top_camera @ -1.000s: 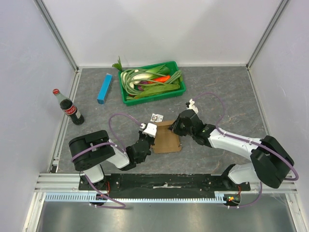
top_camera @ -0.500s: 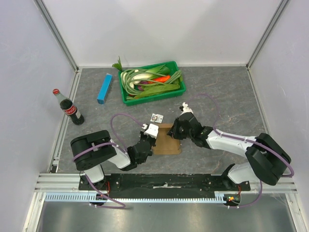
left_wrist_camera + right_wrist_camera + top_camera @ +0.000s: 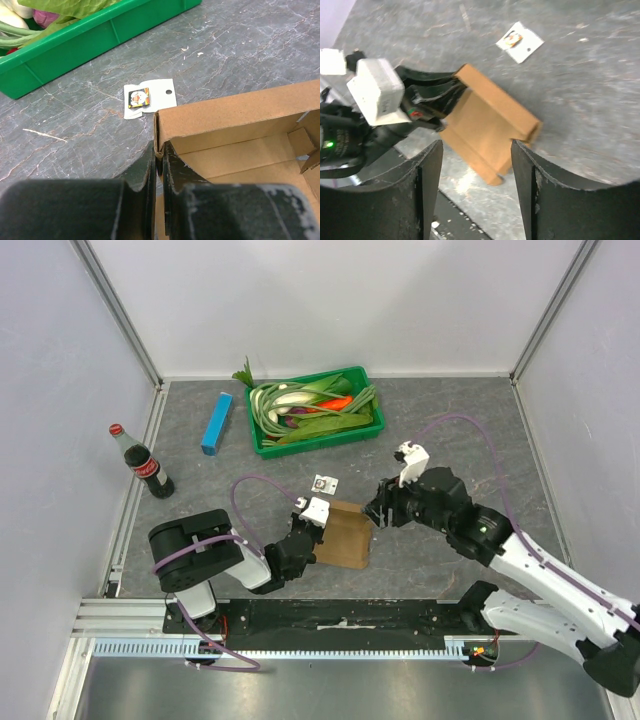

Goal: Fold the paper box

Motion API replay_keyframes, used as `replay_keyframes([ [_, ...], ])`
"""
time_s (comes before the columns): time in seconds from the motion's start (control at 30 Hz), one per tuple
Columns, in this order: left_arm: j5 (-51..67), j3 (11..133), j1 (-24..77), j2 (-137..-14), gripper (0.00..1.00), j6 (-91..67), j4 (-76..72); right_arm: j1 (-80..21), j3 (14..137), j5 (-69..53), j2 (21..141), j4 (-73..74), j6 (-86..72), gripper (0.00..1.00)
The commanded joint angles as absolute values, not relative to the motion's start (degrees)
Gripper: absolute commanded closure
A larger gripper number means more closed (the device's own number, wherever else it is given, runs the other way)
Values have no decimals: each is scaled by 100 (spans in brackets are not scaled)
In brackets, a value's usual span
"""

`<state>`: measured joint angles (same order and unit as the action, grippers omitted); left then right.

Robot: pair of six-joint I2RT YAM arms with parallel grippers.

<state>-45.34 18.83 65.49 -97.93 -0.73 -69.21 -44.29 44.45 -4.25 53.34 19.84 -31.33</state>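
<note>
1. The paper box (image 3: 343, 536) is lying on the grey counter (image 3: 450, 440), just below the middle of the overhead frame. It is partly formed: the left wrist view is showing one brown wall standing up and the open inside (image 3: 235, 150) filling the lower right.
2. On its left corner, the left pincer (image 3: 320, 528) is biting down. Seen from its own camera, the pincer (image 3: 160, 157) is pressing its jaws together at bottom centre with the cardboard edge pinched between them.
3. Over on the right, the right pincer (image 3: 377, 512) is hanging just at the box's upper right corner with jaws spread apart. Its wrist view is framing the box (image 3: 487, 125) between the two dark jaws (image 3: 476, 150). Whether it is touching the cardboard, I can't tell.
4. A small white card (image 3: 323, 483) is lying flat just above the box, apart from it.
5. Further up, a green tray (image 3: 372, 420) is holding vegetables at top centre. A slim blue box (image 3: 216, 423) is lying to its left.
6. A cola bottle (image 3: 147, 465) is standing upright at the far left.
</note>
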Motion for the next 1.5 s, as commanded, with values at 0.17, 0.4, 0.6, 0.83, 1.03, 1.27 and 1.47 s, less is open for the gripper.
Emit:
replay_keyframes([
  [0.17, -4518, 1907, 6592, -9914, 96, -202, -7365, -4148, 3280, 879, 5474, 1751, -2478, 41],
  [0.4, -4474, 1916, 6583, -9861, 96, -150, -7365, -4192, 3138, 405, 5853, 1143, -2470, 56],
  [0.6, -4447, 1934, 6592, -9861, 96, -184, -7365, -4341, 2611, 167, 6169, -200, -2215, 53],
  [0.83, -4456, 1907, 6592, -9835, 96, -202, -7348, -4684, 2154, 825, 6293, -1457, -1785, 48],
  [1.03, -4403, 1898, 6592, -9703, 96, -299, -7198, -4869, 2030, 1581, 6398, -2100, -1539, 51],
  [1.27, -4298, 1933, 6592, -9571, 96, -386, -7006, -4966, 1661, 1889, 6653, -3154, -1328, 55],
  [1.47, -4201, 2004, 6592, -9554, 96, -448, -6908, -5036, 1626, 2144, 7189, -3840, -1187, 63],
])
